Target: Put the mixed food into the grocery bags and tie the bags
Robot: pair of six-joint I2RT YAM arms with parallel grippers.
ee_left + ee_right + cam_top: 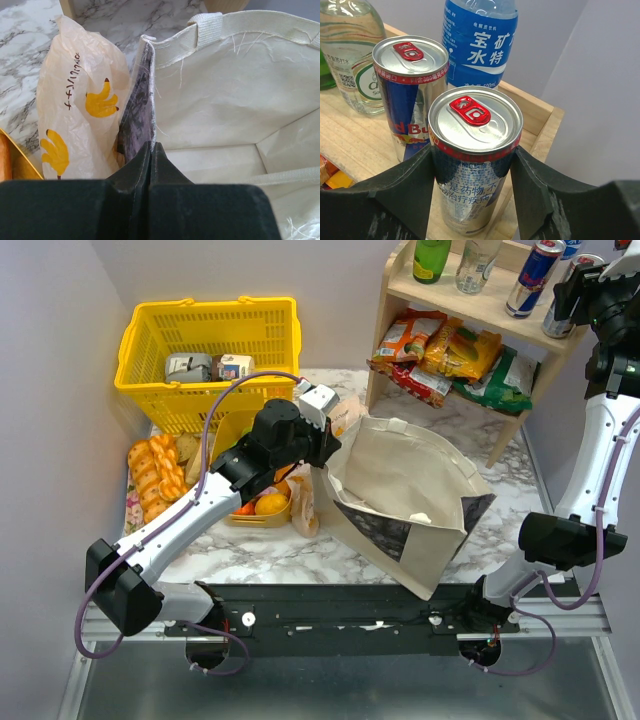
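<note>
One beige canvas tote (400,490), dark print, mouth open, frame centre. One peach bag (80,100), banana prints, touching tote's left. Two blue-silver cans, red tabs, upper-right shelf (495,302): near can (475,120), far can (410,90). Left gripper (151,150) pinching tote edge. Right gripper (472,165) gripping near can.

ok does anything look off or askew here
The tote is askew: it slumps at a tilt, with its rim pinched in the left end effector and loose threads along that rim. The peach bag stands crumpled beside it. Nothing looks spilled or broken.
</note>
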